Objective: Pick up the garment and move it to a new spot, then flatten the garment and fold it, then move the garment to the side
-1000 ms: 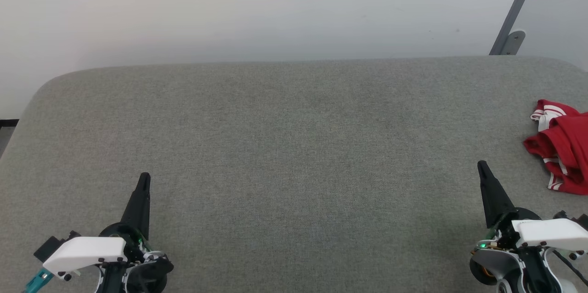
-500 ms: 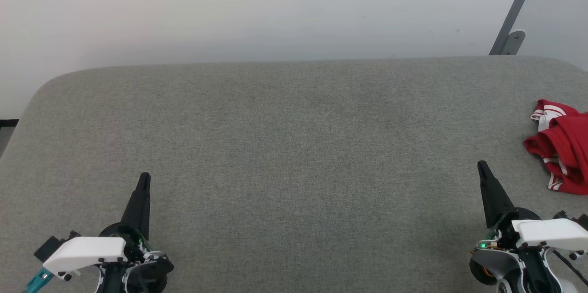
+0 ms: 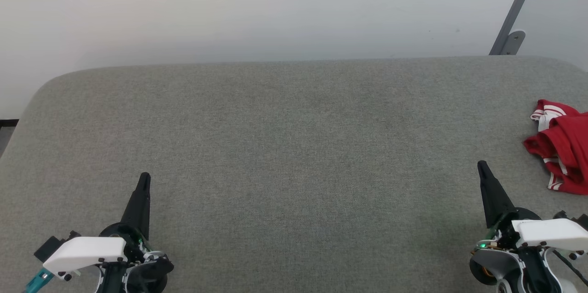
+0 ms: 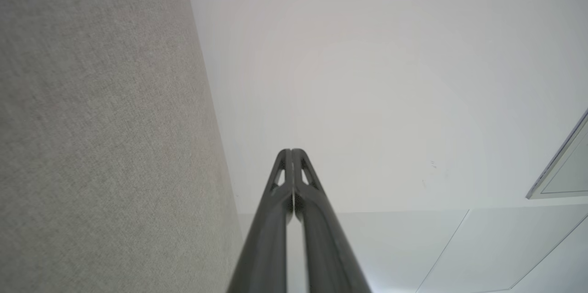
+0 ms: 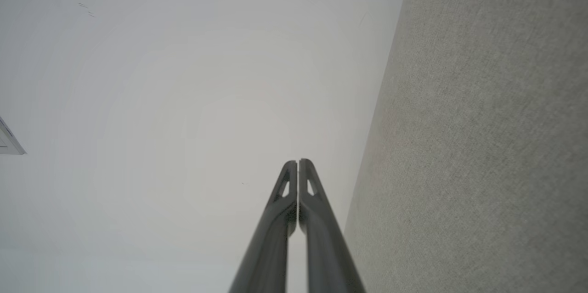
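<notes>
As both arms are poised over the grey padded table (image 3: 294, 137), the garment (image 3: 564, 150) is seen crumpled at the frame's right edge, partly cut off. The left gripper (image 3: 144, 178), at lower left, and the right gripper (image 3: 482, 166), at lower right, near the red cloth but apart from it, are shown with fingers pressed tightly together.

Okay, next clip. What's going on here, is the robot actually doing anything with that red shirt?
Nothing is being handled right now. The garment lies crumpled at the right edge of the grey fabric surface, neither flattened nor folded. The left gripper and the right gripper are both shut and empty, low at the near side. The right one is nearer the garment but clear of it.
</notes>
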Motion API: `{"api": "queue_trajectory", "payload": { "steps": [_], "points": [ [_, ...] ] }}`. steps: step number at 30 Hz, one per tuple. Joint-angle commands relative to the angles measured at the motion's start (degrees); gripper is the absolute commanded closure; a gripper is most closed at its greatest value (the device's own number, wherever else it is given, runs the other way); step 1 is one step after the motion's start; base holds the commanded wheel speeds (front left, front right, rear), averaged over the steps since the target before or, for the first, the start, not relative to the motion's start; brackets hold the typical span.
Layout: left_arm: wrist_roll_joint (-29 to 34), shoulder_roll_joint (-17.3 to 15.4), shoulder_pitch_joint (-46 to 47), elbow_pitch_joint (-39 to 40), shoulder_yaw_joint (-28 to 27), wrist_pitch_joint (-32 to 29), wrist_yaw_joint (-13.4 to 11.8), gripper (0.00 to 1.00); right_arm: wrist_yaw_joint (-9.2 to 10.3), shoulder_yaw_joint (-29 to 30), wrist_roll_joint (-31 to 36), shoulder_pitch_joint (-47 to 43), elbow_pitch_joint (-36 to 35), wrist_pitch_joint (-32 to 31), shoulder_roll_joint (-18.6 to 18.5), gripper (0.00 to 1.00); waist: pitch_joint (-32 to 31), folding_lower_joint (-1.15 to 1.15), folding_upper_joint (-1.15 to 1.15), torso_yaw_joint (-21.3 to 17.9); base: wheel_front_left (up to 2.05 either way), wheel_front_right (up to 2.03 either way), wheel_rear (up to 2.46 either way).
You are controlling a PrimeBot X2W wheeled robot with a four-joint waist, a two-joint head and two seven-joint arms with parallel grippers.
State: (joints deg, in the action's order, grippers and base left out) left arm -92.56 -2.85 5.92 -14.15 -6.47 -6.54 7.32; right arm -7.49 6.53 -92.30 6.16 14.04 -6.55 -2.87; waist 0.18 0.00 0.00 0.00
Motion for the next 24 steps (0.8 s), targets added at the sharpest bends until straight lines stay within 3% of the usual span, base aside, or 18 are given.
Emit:
{"api": "queue_trajectory", "payload": {
  "steps": [1,24],
  "points": [
    [0.3,-0.1,0.8,0.0,-0.1,-0.2,0.3,1.0,0.0,0.0,-0.2,0.2,0.1,-0.1,0.1,1.0,0.0,0.0,0.0,0.0,0.0,0.0,0.0],
    [0.3,0.0,0.8,0.0,-0.1,-0.2,0.3,1.0,0.0,0.0,-0.2,0.2,0.1,-0.1,0.1,1.0,0.0,0.0,0.0,0.0,0.0,0.0,0.0]
  ]
}}
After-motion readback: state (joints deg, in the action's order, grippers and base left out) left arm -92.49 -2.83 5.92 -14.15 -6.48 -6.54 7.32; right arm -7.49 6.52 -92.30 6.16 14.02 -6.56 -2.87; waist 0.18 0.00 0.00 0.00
